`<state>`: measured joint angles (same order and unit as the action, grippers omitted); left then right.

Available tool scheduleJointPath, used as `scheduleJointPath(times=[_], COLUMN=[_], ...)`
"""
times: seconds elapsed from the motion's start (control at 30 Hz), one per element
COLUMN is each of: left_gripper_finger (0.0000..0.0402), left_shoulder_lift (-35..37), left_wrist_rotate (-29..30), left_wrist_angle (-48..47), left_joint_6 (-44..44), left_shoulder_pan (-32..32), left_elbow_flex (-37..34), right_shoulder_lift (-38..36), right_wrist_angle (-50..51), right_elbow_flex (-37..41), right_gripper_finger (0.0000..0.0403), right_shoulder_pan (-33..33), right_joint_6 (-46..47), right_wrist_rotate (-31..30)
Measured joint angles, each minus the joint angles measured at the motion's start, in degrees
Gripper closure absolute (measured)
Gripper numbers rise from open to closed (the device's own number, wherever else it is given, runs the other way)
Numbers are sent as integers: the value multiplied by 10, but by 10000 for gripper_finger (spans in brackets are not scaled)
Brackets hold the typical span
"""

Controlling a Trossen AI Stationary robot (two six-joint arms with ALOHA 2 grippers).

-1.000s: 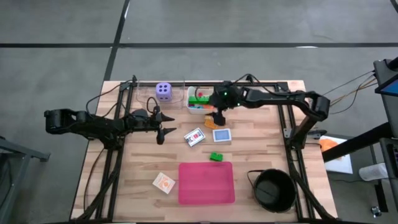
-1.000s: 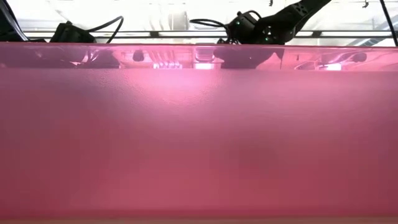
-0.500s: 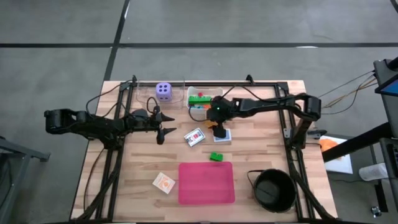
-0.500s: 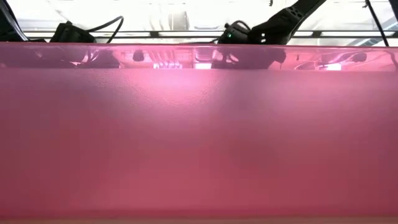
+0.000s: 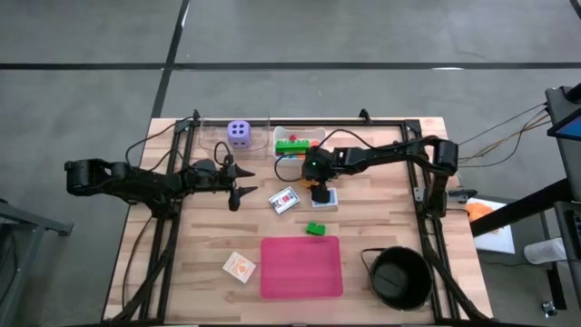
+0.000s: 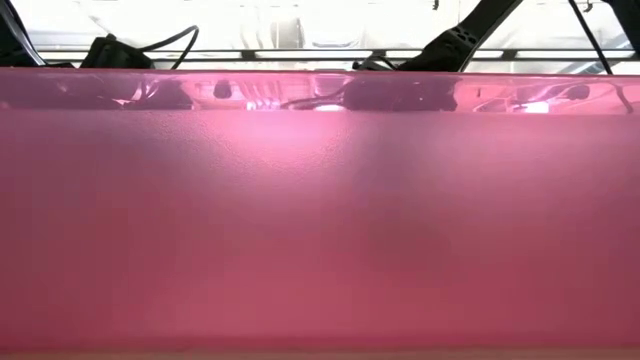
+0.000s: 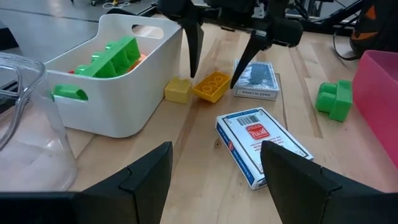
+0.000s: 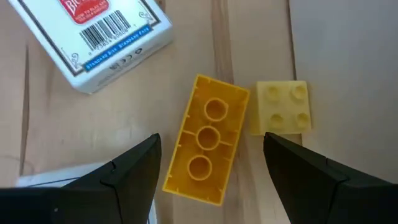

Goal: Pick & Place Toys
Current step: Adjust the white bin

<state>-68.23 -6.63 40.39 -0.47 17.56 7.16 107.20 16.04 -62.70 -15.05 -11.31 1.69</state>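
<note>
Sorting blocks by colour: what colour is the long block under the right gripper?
Orange-yellow block, underside up; the right wrist view shows it best.

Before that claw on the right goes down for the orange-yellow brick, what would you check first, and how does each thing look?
1. Right claw open: ok, fingers spread.
2. Claw centred over the yellow brick: ok, the brick lies between the fingers in the right wrist view.
3. Brick free of neighbours: not ok, the pale yellow block sits right beside it.
4. White tub clear of the fingers: cannot tell, it stands close.
5. Left claw out of the way: ok, it waits well to the left.
</note>
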Motion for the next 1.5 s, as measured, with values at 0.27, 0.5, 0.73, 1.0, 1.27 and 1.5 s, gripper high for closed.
scheduleJointPath(times=[0.27,0.5,0.73,1.0,1.27,1.5], left_gripper_finger=[156,156,156,156,156,156], left_shoulder_lift=[0,0,0,0,0,0], left_wrist_rotate=[0,0,0,0,0,0], left_wrist_angle=[0,0,0,0,0,0], left_joint_6=[0,0,0,0,0,-1], left_shoulder_pan=[0,0,0,0,0,0], left_elbow_flex=[0,0,0,0,0,0], right_shoulder_lift=[9,10,8,8,6,5], right_wrist_angle=[6,39,68,98,99,109], right_elbow_flex=[-1,-2,-10,-41,-69,-74], right_gripper_finger=[121,121,121,121,121,121], right_shoulder_pan=[8,20,26,27,36,54], right_joint_6=[-1,0,2,0,-3,-5], right_wrist_rotate=[-19,-39,-45,-49,-51,-106])
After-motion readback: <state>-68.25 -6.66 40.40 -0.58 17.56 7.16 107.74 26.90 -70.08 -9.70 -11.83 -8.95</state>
